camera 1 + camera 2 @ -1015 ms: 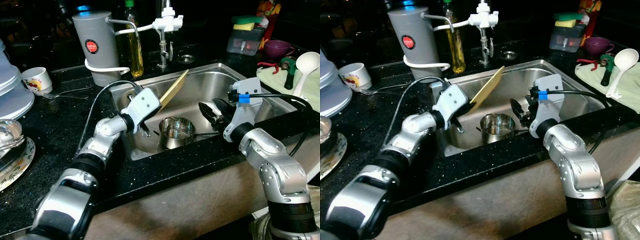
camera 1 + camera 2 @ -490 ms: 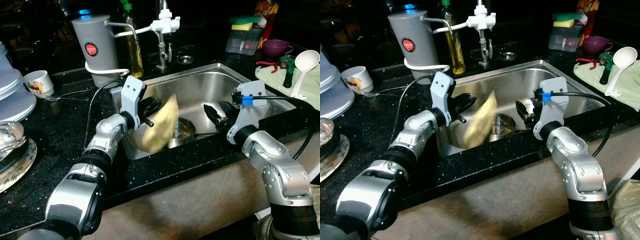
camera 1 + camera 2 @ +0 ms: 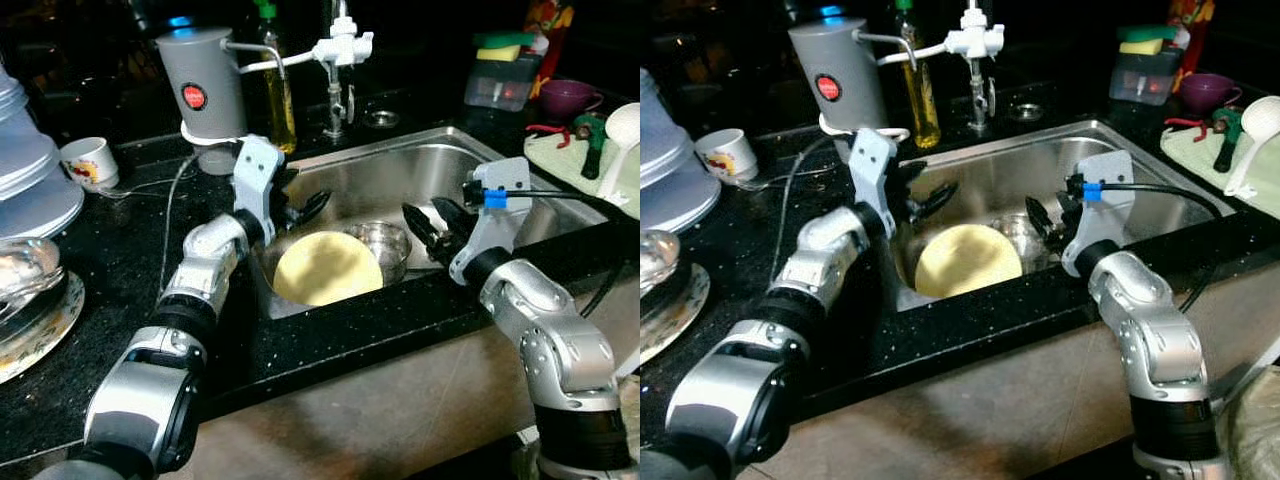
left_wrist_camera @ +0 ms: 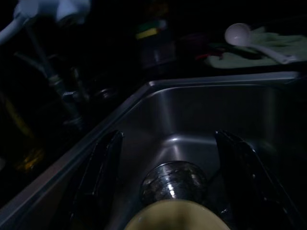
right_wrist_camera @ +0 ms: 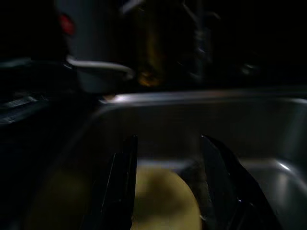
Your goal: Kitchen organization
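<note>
Sink was seen holding the yellow plate lying tilted, touching the steel bowl; left claw was spread, released above it, right claw likewise parted, empty

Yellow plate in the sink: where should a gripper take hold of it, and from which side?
Probably the plate's far rim, from above with the left gripper, which hangs open nearest it. The plate lies tilted against the sink's near left wall, partly over the steel bowl, so that raised edge gives the fingers room.
</note>
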{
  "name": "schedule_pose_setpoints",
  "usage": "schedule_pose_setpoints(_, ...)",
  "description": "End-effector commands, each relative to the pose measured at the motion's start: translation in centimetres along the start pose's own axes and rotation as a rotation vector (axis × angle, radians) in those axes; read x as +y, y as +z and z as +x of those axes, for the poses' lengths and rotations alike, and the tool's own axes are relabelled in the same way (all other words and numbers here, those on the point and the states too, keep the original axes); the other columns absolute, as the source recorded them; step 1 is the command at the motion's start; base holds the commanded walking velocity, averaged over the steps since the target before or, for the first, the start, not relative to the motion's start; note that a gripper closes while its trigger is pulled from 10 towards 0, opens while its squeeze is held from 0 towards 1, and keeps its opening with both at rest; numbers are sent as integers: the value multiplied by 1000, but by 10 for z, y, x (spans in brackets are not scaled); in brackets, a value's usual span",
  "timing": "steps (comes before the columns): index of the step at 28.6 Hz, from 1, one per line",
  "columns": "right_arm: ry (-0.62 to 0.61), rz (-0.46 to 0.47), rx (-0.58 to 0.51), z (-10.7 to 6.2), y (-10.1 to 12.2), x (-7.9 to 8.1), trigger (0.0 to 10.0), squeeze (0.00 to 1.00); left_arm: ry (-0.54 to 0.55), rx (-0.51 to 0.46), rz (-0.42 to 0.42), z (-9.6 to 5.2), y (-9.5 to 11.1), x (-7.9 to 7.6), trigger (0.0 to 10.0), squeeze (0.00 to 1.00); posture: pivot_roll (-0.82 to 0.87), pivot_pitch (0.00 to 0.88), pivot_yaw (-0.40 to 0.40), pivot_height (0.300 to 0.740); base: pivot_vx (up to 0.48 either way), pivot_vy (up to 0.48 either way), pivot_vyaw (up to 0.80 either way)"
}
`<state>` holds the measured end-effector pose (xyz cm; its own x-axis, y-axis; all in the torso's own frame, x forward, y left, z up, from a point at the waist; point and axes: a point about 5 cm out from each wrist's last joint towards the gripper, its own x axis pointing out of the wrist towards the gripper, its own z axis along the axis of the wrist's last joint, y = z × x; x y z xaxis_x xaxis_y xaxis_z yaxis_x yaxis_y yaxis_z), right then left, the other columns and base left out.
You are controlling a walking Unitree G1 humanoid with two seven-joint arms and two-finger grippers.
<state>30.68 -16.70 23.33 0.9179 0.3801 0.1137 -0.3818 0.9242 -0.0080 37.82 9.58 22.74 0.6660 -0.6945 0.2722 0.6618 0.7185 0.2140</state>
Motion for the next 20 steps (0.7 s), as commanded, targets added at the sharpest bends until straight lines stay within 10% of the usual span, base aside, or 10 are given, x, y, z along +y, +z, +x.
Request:
schedule_pose_setpoints(1, 44, 23, -54, -1, 5, 7, 10000, 0, -54, -48, -20, -3, 7, -7, 10000, 0, -129, 0, 78, 740, 0, 0, 0)
schedule_pose_setpoints(20, 25, 187, -162, 3, -14, 5, 10000, 0, 60, -60, -160, -46, 13, -64, 10000, 0, -61, 0, 48, 740, 0, 0, 0)
